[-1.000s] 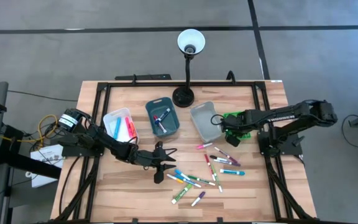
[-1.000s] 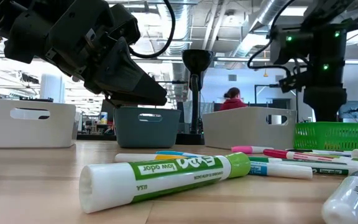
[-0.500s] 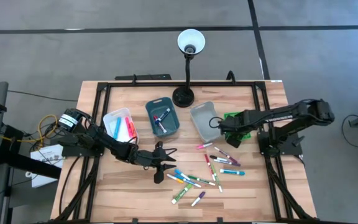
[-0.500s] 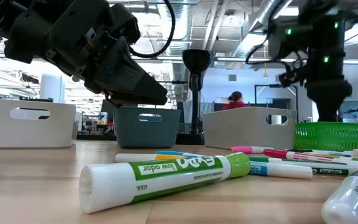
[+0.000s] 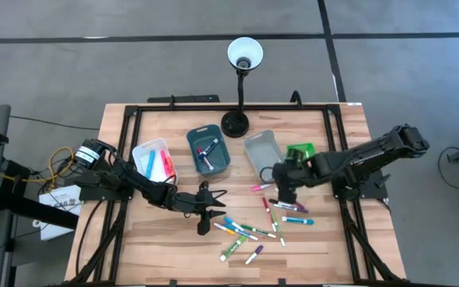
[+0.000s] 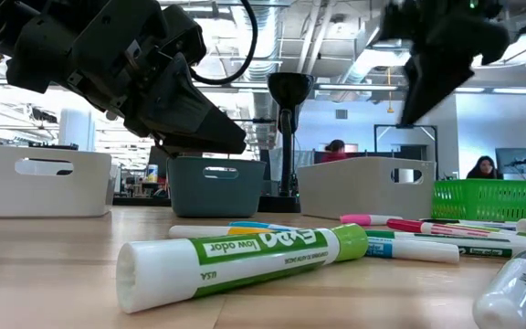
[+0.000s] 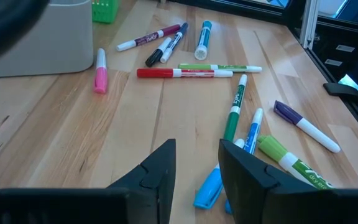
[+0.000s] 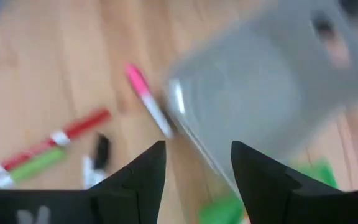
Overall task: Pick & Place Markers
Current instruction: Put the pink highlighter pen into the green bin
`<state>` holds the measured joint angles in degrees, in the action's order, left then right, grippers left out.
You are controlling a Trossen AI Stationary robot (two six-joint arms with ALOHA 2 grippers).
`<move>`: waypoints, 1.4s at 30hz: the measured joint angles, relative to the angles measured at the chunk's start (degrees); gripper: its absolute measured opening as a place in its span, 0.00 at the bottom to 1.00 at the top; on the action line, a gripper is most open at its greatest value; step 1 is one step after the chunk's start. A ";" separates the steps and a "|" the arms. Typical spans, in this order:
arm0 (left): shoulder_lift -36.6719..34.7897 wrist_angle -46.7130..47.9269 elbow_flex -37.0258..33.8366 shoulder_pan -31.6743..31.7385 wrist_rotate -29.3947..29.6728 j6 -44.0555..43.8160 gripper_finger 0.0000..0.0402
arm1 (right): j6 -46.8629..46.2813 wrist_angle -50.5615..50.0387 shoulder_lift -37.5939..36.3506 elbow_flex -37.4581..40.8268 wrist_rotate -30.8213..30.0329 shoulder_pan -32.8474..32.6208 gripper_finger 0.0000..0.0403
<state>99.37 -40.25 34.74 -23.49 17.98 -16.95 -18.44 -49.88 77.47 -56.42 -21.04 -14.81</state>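
Several markers [image 5: 263, 217] in pink, red, green, blue and purple lie flat on the wooden table right of centre; they also show in the left wrist view [image 7: 185, 73]. My left gripper [image 5: 210, 209] hovers low just left of the markers, open and empty [image 7: 197, 167]. My right gripper [image 5: 278, 183] hangs above the table beside the grey bin [image 5: 261, 154], over the far end of the markers. It points down, open and empty [image 8: 197, 168]. Below it lies a pink marker [image 8: 145, 94].
A white bin [image 5: 153, 159] with pink and orange markers, a teal bin [image 5: 208, 151] with markers and a small green bin [image 5: 300, 151] stand in a row with the grey one. A black lamp [image 5: 237, 121] stands behind them. Bare wood lies at the near left.
My right gripper has left the green bin and swung toward the table's near edge and left, past the grey bin toward the scattered markers. It has risen and turned as it went. My left gripper and the markers have kept still.
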 joint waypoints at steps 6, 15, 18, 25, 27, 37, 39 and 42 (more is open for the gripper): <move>0.00 -0.09 0.00 0.01 0.00 -0.01 0.29 | 12.66 15.19 6.84 -0.07 -0.14 -3.17 0.43; 0.00 -0.11 0.00 0.00 0.00 0.00 0.29 | 17.91 15.17 21.50 -5.33 3.33 -0.37 0.42; 0.00 -0.32 0.00 0.01 0.00 0.00 0.29 | 20.04 10.33 25.17 -9.17 5.49 1.79 0.43; 0.00 -0.55 0.00 0.01 0.00 0.00 0.29 | 22.45 4.19 32.90 -15.65 12.06 6.84 0.41; 0.00 -0.59 0.00 0.00 0.00 0.00 0.29 | 24.43 2.51 34.69 -16.83 11.72 7.50 0.40; 0.00 -0.70 0.00 0.00 0.00 0.15 0.29 | 29.44 -0.84 38.17 -20.37 15.08 8.24 0.24; 0.00 -0.70 0.00 0.02 0.00 0.15 0.29 | 29.38 -0.88 38.17 -20.37 16.10 8.29 0.18; 0.00 -0.70 0.00 0.00 0.00 0.15 0.29 | 29.01 -1.05 38.09 -20.37 16.24 8.22 0.10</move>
<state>99.37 -40.95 34.74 -23.49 17.98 -16.80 10.57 -50.93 115.56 -76.79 -4.80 -6.59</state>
